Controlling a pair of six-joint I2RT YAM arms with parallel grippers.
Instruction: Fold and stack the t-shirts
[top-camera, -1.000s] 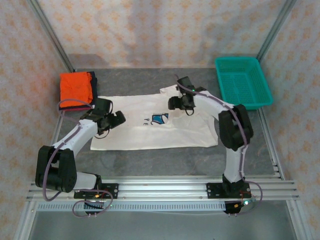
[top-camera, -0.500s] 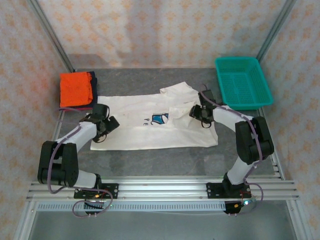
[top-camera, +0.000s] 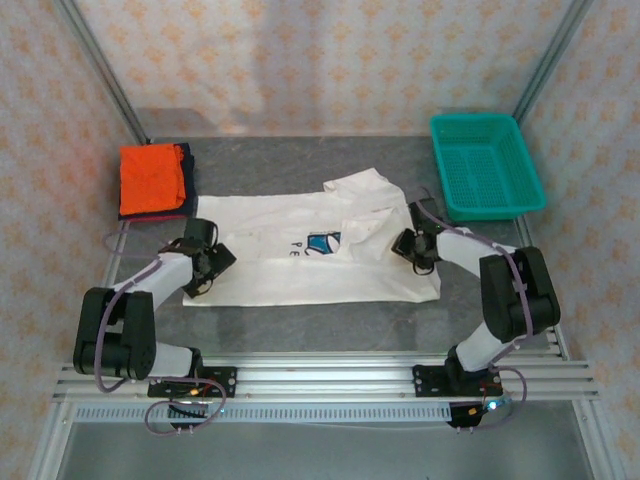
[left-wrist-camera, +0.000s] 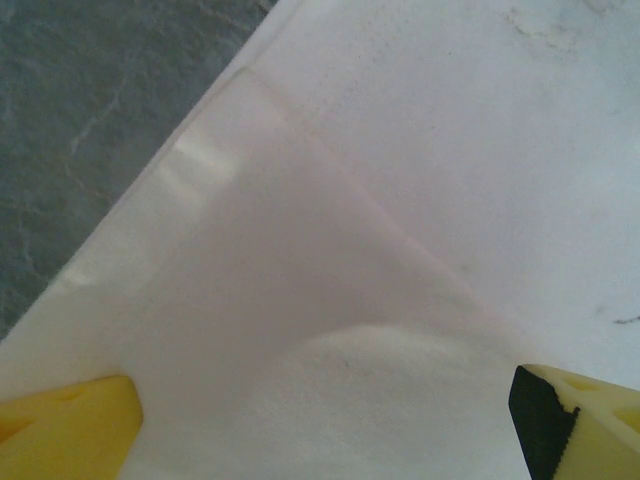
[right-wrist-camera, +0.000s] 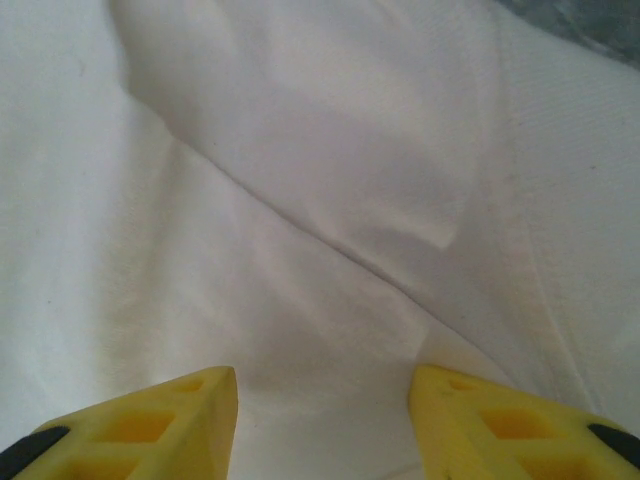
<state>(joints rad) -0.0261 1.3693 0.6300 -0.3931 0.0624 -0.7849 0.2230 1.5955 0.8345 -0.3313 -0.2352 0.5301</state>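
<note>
The white t-shirt (top-camera: 300, 278) is laid flat on the table (top-camera: 330, 328), long axis left to right, one sleeve (top-camera: 362, 184) pointed far. The left claw (top-camera: 205, 262) is spread wide at its left edge. The right claw (top-camera: 412, 246) is set part-open at its right edge; a grip cannot be told. The orange t-shirt (top-camera: 150, 178) is stacked on the navy t-shirt (top-camera: 187, 165) far left, and a teal basket (top-camera: 485, 165) is placed far right.

White tee (top-camera: 300, 282) w/ blue print, orange tee (top-camera: 150, 178), navy tee (top-camera: 187, 168), teal mesh basket (top-camera: 480, 118).

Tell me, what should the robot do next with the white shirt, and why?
Probably pinch the white shirt with both grippers. The left gripper and right gripper sit open over its opposite ends, so closing on it would let them start folding.
</note>
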